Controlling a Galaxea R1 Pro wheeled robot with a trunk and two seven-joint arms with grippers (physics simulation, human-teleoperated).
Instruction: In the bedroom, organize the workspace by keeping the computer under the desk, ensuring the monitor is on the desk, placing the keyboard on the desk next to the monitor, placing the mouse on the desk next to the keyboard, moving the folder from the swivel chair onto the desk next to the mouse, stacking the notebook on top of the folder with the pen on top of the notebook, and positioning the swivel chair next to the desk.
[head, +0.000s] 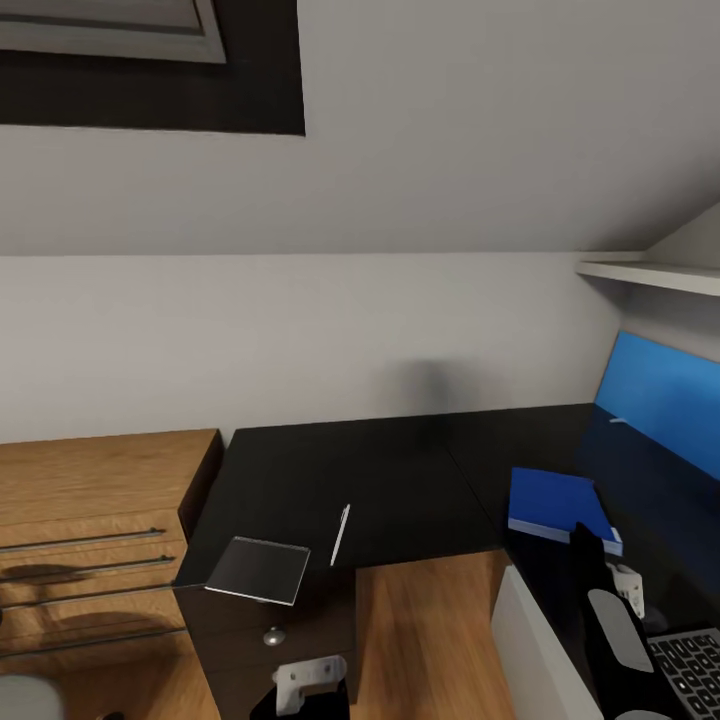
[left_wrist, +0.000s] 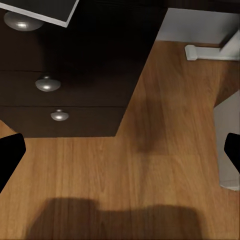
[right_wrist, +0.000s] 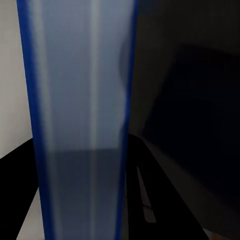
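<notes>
Right gripper (right_wrist: 82, 200) clamps the blue folder (head: 558, 505) at lower right; left gripper (left_wrist: 120, 155) hangs wide open, empty, above wooden floor (left_wrist: 150, 165).

bedroom workspace: black desk (head: 380, 480), wooden dresser (head: 90, 520).

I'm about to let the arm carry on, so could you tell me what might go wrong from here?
1. The grey notebook overhangs the front edge of the desk; a nudge could tip it to the floor.
2. The pen lies right at that edge and might roll off.
3. The right gripper holds the blue folder by one edge; it could slip, or land crooked near the keyboard.
</notes>
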